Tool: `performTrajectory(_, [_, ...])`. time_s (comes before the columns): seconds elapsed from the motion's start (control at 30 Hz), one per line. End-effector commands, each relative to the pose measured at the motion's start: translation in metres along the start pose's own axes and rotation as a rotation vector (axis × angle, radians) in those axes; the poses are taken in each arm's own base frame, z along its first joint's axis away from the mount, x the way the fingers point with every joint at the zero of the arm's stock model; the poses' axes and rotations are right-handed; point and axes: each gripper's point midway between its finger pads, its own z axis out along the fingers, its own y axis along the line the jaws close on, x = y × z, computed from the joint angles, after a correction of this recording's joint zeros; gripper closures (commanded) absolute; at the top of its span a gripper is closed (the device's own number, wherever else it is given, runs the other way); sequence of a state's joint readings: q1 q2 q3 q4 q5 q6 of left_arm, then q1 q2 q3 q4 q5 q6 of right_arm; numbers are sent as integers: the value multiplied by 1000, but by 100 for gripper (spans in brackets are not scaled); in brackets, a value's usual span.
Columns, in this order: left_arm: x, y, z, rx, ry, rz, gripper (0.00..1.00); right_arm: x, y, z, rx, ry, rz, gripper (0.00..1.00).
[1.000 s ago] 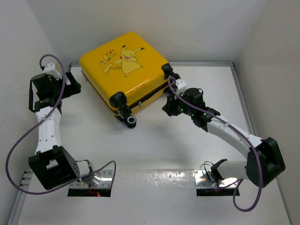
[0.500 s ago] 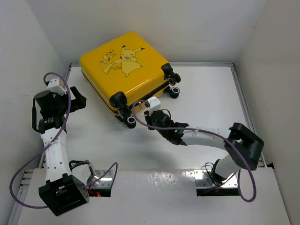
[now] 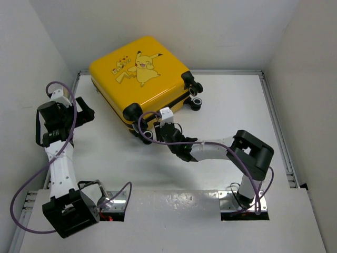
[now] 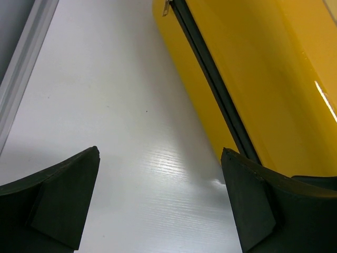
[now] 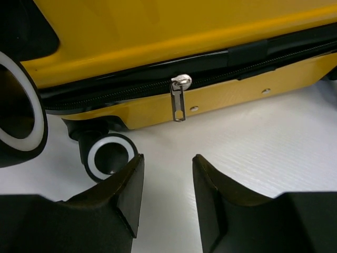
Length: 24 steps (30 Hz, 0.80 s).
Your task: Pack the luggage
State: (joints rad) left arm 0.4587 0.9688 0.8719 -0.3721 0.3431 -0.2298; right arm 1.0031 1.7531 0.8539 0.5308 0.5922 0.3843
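**Right gripper swinging in on the zip pull**

Nearest the bases, the right arm (image 3: 251, 152) is folding hard at the elbow. A second ago it was reaching out to the luggage's right-hand wheels. Now its forearm is lying low across the table (image 3: 226, 100) and pointing left. The right gripper (image 5: 166, 182) is arriving at the luggage's near corner. Its jaws are standing partly apart with only bare table showing between them, so it is gripping nothing. Just beyond its fingertips the zip pull (image 5: 179, 99) is hanging down from the black zip line, almost in line with the gap but not yet touched. A small wheel (image 5: 108, 156) is sitting just to the left of it.

Over on the left, the left gripper (image 4: 158, 205) is hanging spread wide and empty, near the luggage's left side. Over the same second it has been drawing back toward its base, and it is taking no part.

Farther off, the luggage (image 3: 139, 79) is lying flat at the back left of the table, lid down and printed face up. It is not shifting between the views.

Judging by this, the right arm is giving up the right-hand corner and lining up on the pull, so zip work is likely coming next. The jaws are looking wide enough to take the thin tab, though they need to move forward first. Whether anything is packed inside is hidden.
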Motion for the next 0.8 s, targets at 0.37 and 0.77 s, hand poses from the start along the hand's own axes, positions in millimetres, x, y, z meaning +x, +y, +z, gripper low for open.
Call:
performTrajectory(0.37, [-6, 16, 19, -20, 9, -37, 1, -39, 20, 43, -16, -151, 59, 58])
performTrajectory(0.77, [-8, 24, 29, -16, 22, -32, 1, -50, 16, 45, -11, -172, 10, 100])
